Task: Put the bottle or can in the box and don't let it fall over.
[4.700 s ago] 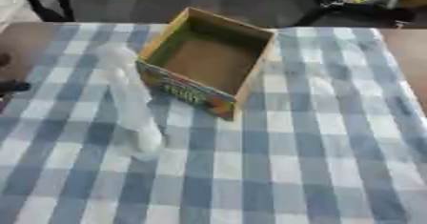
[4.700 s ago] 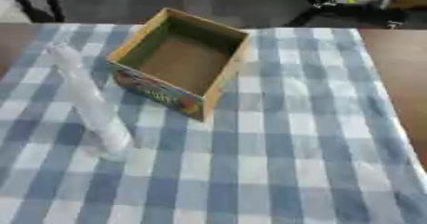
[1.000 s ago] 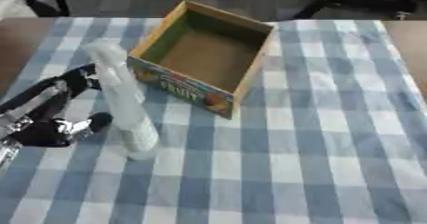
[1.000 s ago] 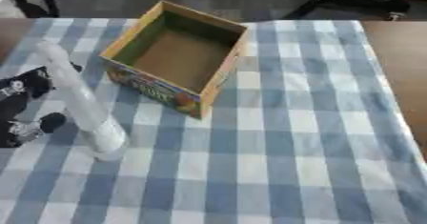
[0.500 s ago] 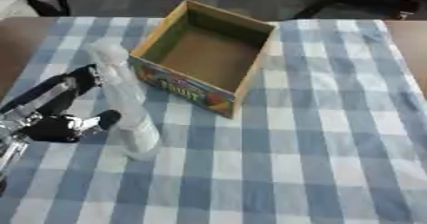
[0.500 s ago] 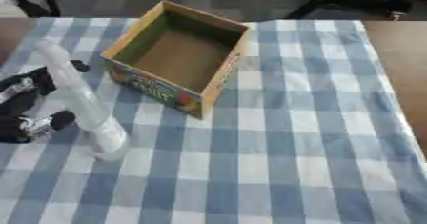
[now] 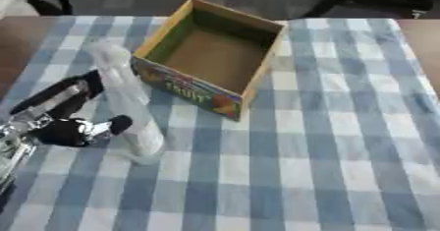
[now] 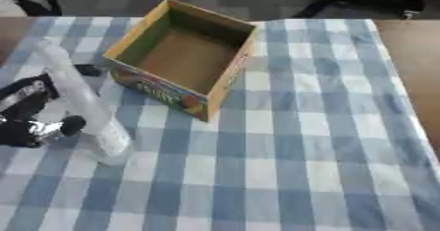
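Observation:
A tall clear plastic bottle [image 7: 129, 108] stands upright on the blue and white checked cloth, left of the box. The open cardboard box [image 7: 210, 58] with a fruit print on its front stands at the upper middle, empty inside. My left hand [image 7: 60, 122] comes in from the left edge and reaches the bottle. Its fingers [image 7: 79, 88] lie straight behind the bottle and its thumb [image 7: 110, 126] is at the bottle's near side, the hand open around it. My right hand shows in neither view.
The checked cloth [image 7: 326, 151] covers most of the table, with brown bare table [image 8: 412, 43] at the far right and far left. Dark chair legs and floor lie beyond the far edge.
My left hand has come in from the left and closed in on the bottle, thumb now right at its side. The bottle still stands in the same spot.

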{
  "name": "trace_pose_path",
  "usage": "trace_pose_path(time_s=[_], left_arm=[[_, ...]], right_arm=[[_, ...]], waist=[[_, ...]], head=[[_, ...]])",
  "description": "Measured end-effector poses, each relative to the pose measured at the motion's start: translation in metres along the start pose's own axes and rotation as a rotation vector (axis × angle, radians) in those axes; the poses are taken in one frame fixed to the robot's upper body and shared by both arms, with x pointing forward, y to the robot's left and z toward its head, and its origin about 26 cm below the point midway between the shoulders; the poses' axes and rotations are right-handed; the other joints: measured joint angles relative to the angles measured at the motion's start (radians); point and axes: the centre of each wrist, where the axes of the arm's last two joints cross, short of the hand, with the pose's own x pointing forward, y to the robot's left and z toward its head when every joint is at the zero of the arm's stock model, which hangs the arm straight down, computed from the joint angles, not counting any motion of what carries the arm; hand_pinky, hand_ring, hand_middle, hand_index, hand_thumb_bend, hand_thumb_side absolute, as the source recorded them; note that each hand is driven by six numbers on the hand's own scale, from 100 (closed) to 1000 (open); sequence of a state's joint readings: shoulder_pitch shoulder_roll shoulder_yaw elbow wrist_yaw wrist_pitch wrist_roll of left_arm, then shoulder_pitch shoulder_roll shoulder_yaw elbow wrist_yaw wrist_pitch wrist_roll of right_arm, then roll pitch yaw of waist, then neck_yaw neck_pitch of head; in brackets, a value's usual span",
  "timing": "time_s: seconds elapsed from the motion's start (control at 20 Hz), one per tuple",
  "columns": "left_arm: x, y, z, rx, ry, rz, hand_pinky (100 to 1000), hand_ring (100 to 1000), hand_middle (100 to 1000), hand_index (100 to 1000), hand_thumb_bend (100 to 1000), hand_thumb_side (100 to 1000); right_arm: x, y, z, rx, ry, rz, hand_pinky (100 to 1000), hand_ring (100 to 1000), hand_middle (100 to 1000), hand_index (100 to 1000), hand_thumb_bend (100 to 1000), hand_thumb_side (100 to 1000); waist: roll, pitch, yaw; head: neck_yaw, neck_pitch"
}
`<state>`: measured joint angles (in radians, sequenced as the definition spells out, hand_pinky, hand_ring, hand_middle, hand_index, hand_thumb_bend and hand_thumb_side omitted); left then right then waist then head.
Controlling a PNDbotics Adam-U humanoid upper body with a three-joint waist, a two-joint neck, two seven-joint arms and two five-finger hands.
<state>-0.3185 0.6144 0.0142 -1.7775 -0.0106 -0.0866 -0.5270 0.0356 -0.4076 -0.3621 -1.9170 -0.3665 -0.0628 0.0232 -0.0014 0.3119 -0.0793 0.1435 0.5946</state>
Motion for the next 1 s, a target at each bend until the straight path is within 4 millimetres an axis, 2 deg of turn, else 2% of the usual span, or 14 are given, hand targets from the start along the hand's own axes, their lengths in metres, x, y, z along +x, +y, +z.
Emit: trace_pose_path(time_s=[1.0], left_arm=[[-0.010,-0.016,-0.005,-0.076,0.030,0.010,1000,796,927,977,404,530]], right_arm=[[-0.002,0.001,0.001,-0.004,0.013,-0.007,844,990,1000,1000,100,710]], waist=[[-0.001,0.008,0.000]], head=[[0.004,-0.003]])
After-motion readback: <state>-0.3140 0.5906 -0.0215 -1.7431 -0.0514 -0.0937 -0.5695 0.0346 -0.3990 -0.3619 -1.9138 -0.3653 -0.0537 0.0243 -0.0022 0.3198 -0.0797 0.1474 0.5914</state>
